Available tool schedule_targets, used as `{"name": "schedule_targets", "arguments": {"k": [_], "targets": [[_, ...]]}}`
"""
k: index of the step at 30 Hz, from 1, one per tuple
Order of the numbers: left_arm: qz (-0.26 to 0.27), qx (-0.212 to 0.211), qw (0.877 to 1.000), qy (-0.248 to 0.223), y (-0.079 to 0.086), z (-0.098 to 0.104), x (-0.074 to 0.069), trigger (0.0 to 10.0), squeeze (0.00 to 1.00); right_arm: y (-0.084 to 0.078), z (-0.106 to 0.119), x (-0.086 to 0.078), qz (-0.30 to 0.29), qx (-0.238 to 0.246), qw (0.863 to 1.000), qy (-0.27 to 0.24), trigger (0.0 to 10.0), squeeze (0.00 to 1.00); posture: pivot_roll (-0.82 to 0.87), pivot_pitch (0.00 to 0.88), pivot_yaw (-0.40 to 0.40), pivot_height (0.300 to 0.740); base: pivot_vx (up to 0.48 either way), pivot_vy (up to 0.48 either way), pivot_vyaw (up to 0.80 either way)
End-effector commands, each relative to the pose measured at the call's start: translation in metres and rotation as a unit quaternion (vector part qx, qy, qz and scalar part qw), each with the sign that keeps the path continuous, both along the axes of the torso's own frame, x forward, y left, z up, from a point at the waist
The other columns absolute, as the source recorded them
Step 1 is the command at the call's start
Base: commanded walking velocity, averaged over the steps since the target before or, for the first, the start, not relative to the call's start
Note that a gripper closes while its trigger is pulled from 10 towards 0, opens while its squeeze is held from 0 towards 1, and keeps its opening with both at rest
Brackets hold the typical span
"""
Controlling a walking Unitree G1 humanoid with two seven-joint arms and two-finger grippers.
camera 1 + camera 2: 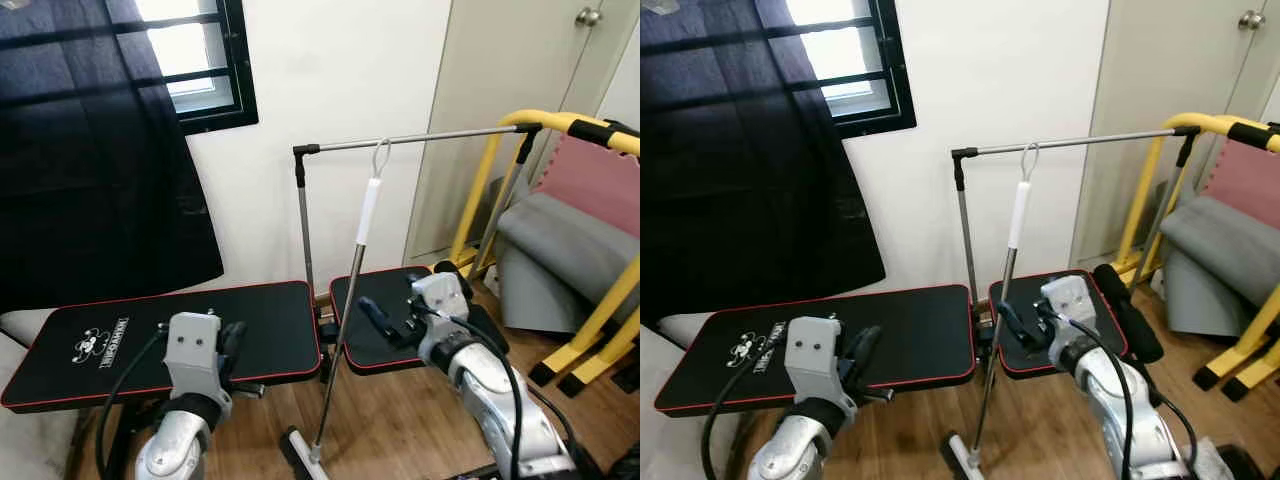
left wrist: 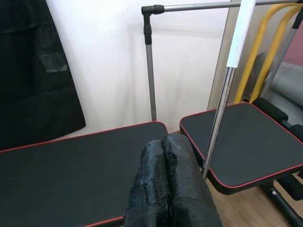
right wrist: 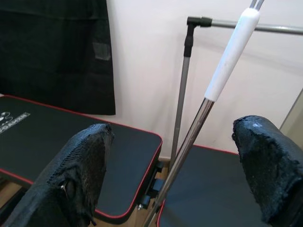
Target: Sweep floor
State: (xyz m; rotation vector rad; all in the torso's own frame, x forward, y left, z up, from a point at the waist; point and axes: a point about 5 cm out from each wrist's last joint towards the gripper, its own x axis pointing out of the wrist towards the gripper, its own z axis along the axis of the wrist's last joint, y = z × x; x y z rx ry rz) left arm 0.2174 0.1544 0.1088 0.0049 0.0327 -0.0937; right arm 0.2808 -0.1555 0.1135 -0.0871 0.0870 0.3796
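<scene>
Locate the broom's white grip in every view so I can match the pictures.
Left eye view: white grip centre, hanging under the rail.
Right eye view: centre, slightly right.
Left wrist view: top right, above the shut left hand.
Right wrist view: upper right, between the open right hand's fingers.
Shared landmark: rail's black corner joint.

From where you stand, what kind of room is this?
Probably a spare room at home used for exercise and storage: a black padded workout bench with red trim, a metal clothes rail against the white wall, and a yellow tubular frame by the door.
</scene>
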Motion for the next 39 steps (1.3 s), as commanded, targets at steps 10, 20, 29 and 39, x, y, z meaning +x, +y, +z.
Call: {"name": "schedule_targets", "arguments": {"k": [10, 20, 29, 39], "targets": [[-0.012, -0.003, 1.0, -0.003, -0.0012, -0.0045, 0.0039, 10.0, 0.0, 0.0012, -0.0043, 0.0034, 0.004, -0.006, 1.0, 0.007, 10.0, 0.0, -0.02, 0.0, -0.017, 0.74, 0.0, 0.0, 0.0], [-0.01, -0.004, 1.0, -0.007, -0.0012, -0.0056, 0.0058, 10.0, 0.0, 0.001, -0.0049, 0.0058, 0.005, -0.008, 1.0, 0.009, 10.0, 0.0, -0.02, 0.0, -0.021, 0.74, 0.0, 0.0, 0.0], [-0.01, -0.003, 1.0, -0.008, -0.0003, -0.006, 0.0055, 10.0, 0.0, 0.0015, -0.0051, 0.0057, 0.003, -0.008, 1.0, 0.01, 10.0, 0.0, -0.02, 0.0, -0.017, 0.74, 0.0, 0.0, 0.0], [-0.01, -0.004, 1.0, -0.008, 0.0004, -0.0058, 0.0039, 10.0, 0.0, 0.002, -0.0051, 0.0045, 0.003, -0.006, 1.0, 0.01, 10.0, 0.0, -0.01, 0.0, -0.015, 0.74, 0.0, 0.0, 0.0]]}}
